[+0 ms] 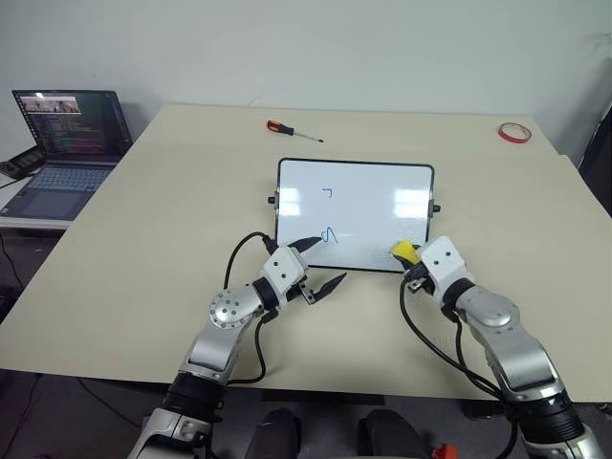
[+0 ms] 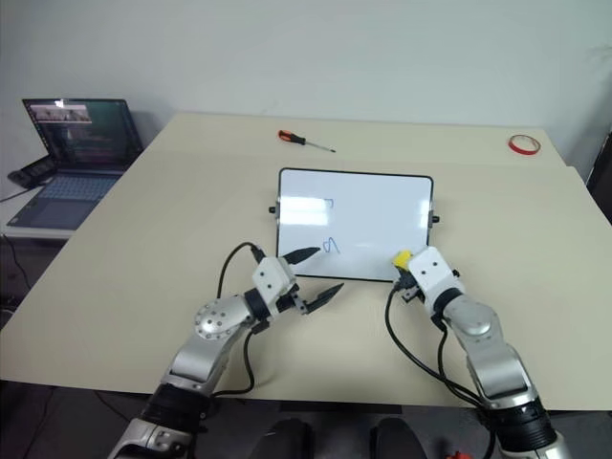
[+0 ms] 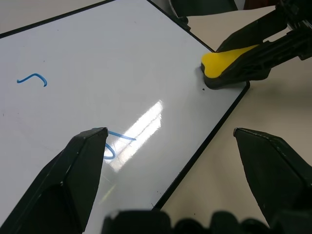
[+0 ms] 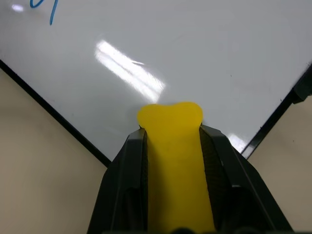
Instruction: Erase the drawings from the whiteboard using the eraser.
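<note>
Resting flat on the tabletop [image 1: 143, 220], the whiteboard [image 1: 382, 191] carries two blue drawings [image 1: 330, 233]. At its near left corner the left end effector [image 1: 317, 262] hovers with fingers spread, one over the board, one over the tabletop. At the near right corner, the right end effector [image 1: 409, 258] pinches the yellow eraser [image 1: 404, 251] against the board.

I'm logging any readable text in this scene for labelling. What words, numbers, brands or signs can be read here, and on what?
No text can be read.
Laptop: the screen shows lines of text, too small to read.
Whiteboard: two blue marker squiggles, a hook and a loop, not letters or numbers.
Eraser, screwdriver, red tape ring: no label or brand visible.
</note>
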Controlling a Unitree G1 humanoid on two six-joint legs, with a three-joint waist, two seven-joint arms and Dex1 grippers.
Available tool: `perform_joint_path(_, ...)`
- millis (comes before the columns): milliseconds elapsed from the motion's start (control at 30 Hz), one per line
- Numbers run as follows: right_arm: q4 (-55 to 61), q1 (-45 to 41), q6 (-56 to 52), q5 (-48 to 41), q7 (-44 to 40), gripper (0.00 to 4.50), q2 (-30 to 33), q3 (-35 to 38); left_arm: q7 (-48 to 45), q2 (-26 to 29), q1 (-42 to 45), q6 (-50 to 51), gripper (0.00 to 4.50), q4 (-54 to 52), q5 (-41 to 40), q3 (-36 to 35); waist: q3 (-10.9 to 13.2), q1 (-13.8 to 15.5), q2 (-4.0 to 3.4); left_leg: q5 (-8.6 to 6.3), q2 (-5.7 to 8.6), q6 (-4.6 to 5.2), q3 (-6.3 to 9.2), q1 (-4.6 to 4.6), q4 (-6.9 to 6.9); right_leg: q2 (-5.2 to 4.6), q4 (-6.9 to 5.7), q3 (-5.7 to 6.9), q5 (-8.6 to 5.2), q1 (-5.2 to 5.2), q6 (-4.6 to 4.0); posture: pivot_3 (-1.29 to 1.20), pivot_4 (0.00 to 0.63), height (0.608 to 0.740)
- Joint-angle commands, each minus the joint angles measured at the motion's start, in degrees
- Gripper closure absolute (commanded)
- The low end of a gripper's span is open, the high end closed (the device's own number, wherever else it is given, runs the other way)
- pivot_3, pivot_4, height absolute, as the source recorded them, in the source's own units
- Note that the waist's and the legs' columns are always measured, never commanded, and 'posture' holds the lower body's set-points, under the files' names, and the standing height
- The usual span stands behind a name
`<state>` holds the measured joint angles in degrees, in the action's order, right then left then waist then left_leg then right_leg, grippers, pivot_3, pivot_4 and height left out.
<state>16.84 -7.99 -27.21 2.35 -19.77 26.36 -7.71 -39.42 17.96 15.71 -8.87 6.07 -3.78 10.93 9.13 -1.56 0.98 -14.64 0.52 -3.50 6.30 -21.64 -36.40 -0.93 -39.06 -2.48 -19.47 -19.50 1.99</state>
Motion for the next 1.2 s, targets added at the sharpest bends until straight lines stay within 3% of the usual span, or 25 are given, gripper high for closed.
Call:
perform_joint_path(33,-2.06,2.63,-3.57,1.63,0.37,3.34,1.51,1.77,-0.06,-0.11,1.18,-0.57,0.0,-1.45,-0.24,-0.15,0.0,-0.04,0.0,0.0,-0.01,0.0,0.0,0.0,0.0,0.0,0.0,0.0,0.0,0.0,0.0,0.0,0.15,0.74)
perform_joint_path(267,0.34,3.33,-3.43,0.28,0.18,3.34,0.79,2.12,-0.07,-0.92,2.04,-1.15,0.0,-0.16,-0.13,0.3,0.0,-0.08,0.02,0.0,0.0,0.0,-0.01,0.01,0.0,0.0,0.01,0.0,0.0,0.0,0.01,0.0,0.15,0.74)
perform_joint_path(700,-8.28,-8.66,7.41,3.53,2.82,3.34,-10.12,-4.59,-0.02,-1.53,2.38,-1.22,0.0,0.03,0.14,0.45,0.07,-1.28,0.05,0.0,-0.07,0.0,-0.11,-0.08,0.08,0.08,-0.01,-0.03,0.05,-0.22,-0.05,0.0,0.15,0.74)
perform_joint_path(933,-9.11,-6.21,3.92,11.55,2.81,3.34,-3.54,-7.06,0.19,-1.29,2.31,-0.89,0.0,-0.54,0.11,0.32,0.07,-0.27,0.05,0.0,-0.04,0.0,-0.09,-0.14,0.09,0.01,0.04,0.0,0.05,-0.28,-0.05,0.0,0.15,0.74)
perform_joint_path(1200,-4.04,1.69,0.91,12.63,2.45,3.34,1.74,-2.05,-1.52,-2.27,3.27,-1.46,0.0,1.21,-0.57,1.49,0.01,0.62,0.13,0.01,0.07,0.01,0.03,-0.05,0.01,-0.09,0.07,0.03,0.07,-0.01,0.0,0.0,0.15,0.74)
